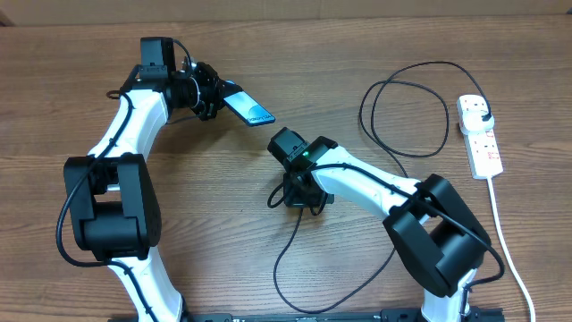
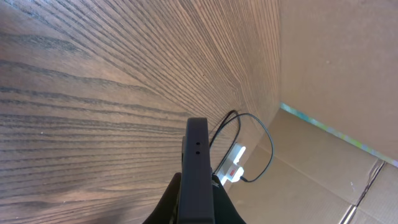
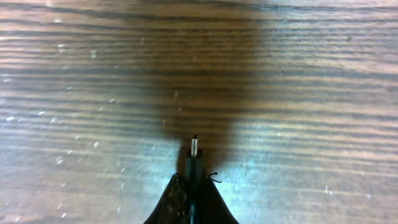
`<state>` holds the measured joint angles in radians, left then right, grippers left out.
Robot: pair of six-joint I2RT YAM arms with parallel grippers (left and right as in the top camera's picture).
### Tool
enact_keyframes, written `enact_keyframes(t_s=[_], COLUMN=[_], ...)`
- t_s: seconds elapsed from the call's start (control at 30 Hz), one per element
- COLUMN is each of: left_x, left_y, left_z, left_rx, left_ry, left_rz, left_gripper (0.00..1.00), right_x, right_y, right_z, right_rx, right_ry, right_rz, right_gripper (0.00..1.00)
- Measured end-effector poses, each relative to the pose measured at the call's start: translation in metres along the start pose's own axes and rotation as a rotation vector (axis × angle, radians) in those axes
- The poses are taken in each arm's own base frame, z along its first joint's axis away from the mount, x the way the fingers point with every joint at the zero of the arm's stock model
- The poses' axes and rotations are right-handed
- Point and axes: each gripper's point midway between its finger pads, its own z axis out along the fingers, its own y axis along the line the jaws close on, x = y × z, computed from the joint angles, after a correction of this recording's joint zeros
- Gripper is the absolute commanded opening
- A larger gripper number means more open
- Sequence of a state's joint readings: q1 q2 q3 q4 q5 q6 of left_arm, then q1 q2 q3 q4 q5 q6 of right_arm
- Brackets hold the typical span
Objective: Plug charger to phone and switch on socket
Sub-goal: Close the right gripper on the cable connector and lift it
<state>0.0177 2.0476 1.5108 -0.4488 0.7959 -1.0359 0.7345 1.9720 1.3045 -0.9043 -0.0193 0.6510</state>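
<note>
The charger's [image 3: 194, 148] connector tip juts from the right gripper [image 3: 193, 183], whose fingers are pinched shut on it just above the table [image 3: 74, 93]. The left gripper [image 1: 213, 97] is clamped on the phone [image 1: 249, 108], holding it off the wood with its free end angled toward the right arm. Mating tip and port looks like the step in hand. The 2 are apart, so the tip needs lifting and lining up. The cable loops away to the socket [image 1: 483, 143], well apart at the right, where the plug seems seated. Slack beneath the right wrist could snag.
</note>
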Motion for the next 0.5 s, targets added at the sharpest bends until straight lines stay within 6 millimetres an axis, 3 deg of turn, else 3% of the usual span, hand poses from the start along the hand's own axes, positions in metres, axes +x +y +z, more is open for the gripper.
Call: enact_keyframes(t_s=[0.1,0.33,0.5], left_x=[0.0,0.001,0.005], left_y=[0.0,0.0,-0.004], left_z=[0.0,0.0,0.0], left_rx=[0.0,0.002,0.023], left_ry=[0.0,0.003,0.028], left_rz=[0.0,0.0,0.006], left_gripper=[0.04,0.04,0.04], right_x=[-0.002,-0.003,0.002], right_y=[0.004,0.01,0.013], right_z=[-0.021,-0.106,-0.149], right_rx=[-0.036,-0.175,-0.285], right_ry=[-0.035,-0.185,-0.245], right_rz=[-0.001,0.002,0.01], right_gripper=[0.04,0.04,0.04])
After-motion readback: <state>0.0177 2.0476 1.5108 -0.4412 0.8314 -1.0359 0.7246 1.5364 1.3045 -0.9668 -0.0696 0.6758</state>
